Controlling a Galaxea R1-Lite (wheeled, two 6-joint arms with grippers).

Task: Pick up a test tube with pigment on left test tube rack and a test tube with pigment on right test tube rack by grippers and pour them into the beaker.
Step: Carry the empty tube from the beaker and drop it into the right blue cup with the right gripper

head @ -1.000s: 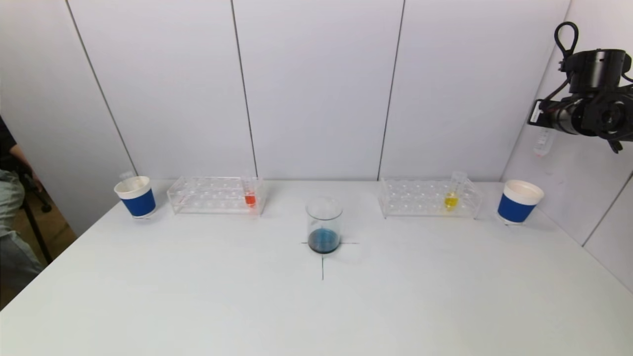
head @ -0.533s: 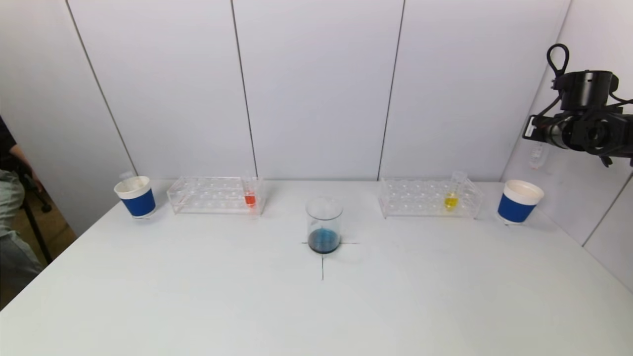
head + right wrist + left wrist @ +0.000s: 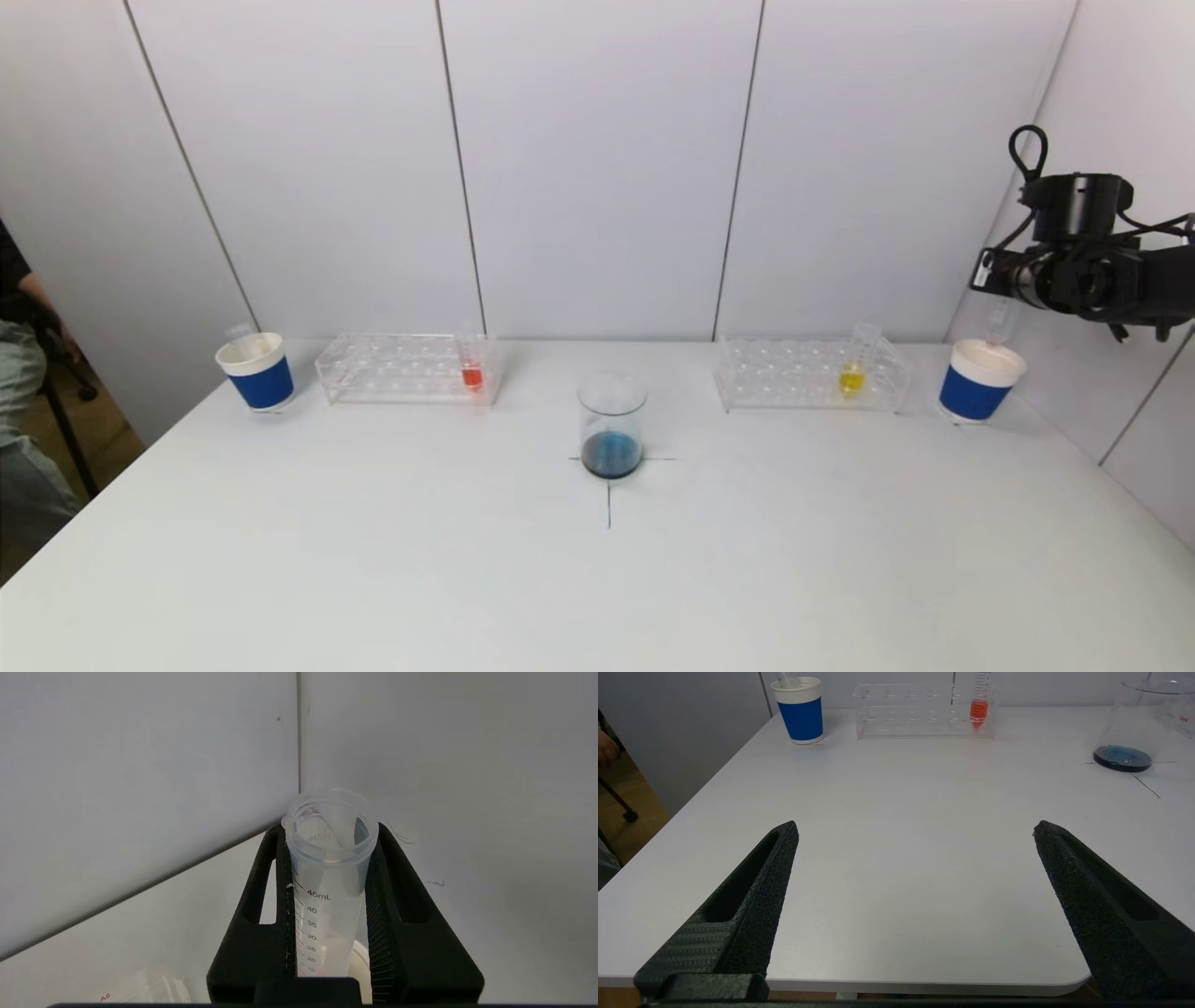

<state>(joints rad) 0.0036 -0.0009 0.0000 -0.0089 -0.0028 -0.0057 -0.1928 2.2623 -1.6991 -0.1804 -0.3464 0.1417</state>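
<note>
A: Head view: beside the beaker (image 3: 611, 425), which holds dark blue liquid, we see the red tube (image 3: 471, 359) in the left rack (image 3: 406, 369) and the yellow tube (image 3: 854, 359) in the right rack (image 3: 808, 373), both unpoured.

B: Our right gripper (image 3: 329, 835), far right of the beaker above the blue paper cup (image 3: 980, 381), has its jaws pinching an empty test tube (image 3: 329, 877). Our left gripper (image 3: 915, 830), short of the beaker, has its jaws spread, empty. We judge more pours remain.
</note>
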